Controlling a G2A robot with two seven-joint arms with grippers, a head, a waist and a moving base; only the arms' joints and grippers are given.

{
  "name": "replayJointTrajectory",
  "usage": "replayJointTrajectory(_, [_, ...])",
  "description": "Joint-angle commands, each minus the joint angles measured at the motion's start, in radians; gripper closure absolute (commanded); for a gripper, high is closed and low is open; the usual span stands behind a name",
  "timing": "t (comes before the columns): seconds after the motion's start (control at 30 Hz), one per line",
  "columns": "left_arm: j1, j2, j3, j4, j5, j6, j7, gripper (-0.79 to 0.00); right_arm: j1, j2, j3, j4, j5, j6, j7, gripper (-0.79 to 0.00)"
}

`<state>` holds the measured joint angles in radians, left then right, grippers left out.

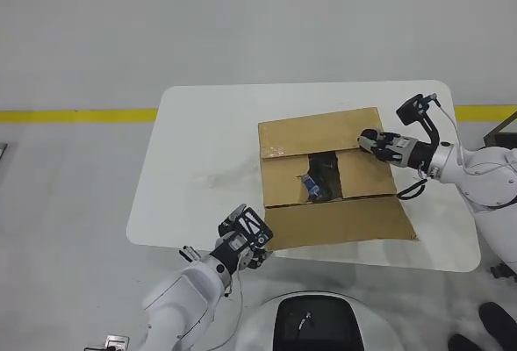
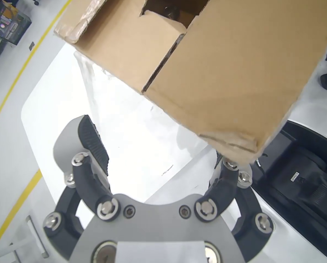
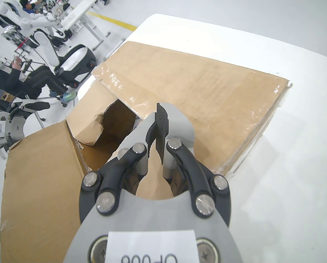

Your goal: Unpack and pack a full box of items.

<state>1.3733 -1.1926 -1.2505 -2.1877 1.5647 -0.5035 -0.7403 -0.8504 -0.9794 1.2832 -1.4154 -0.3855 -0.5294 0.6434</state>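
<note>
— White table [image 1: 197, 158] on a grey floor, yellow line behind. Where's the cardboard box [image 1: 328, 132]?

— On the table's right half, towards the far edge. Its near flap [image 1: 337, 224] is folded out flat to the table's near edge. The top flaps leave a torn gap [image 1: 324, 175] in the middle, with dark items and something blue [image 1: 311, 186] inside.

— And the pincers?

— The left gripper [image 1: 245, 230] sits at the table's near edge, beside that flap's left corner, spread wide with nothing in it. The right gripper [image 3: 157, 127] is over the box's right side, pads almost together. I can't tell whether cardboard is pinched between them.
</note>
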Motion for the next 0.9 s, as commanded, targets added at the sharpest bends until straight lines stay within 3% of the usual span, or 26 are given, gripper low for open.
replayJointTrajectory(0.0, [-0.028, -0.002, 0.02, 0.008, 0.022, 0.013, 0.024, -0.785, 0.0, 0.001, 0.003, 0.002, -0.001, -0.003, 0.002, 0.0])
replayJointTrajectory(0.33, [-0.176, -0.022, 0.07, 0.085, 0.058, 0.148, 0.089, -0.785, 0.012, 0.002, -0.004, 0.004, 0.004, -0.019, 0.026, 0.0])
replayJointTrajectory(0.6, [-0.312, -0.044, 0.142, 0.201, 0.093, 0.211, 0.108, -0.785, 0.041, 0.006, 0.037, 0.014, 0.037, 0.022, -0.005, 0.0])
replayJointTrajectory(0.87, [-0.368, -0.063, 0.199, 0.299, 0.16, 0.286, 0.092, -0.785, 0.055, 0.016, 0.103, -0.025, -0.026, 0.069, -0.078, 0.0])
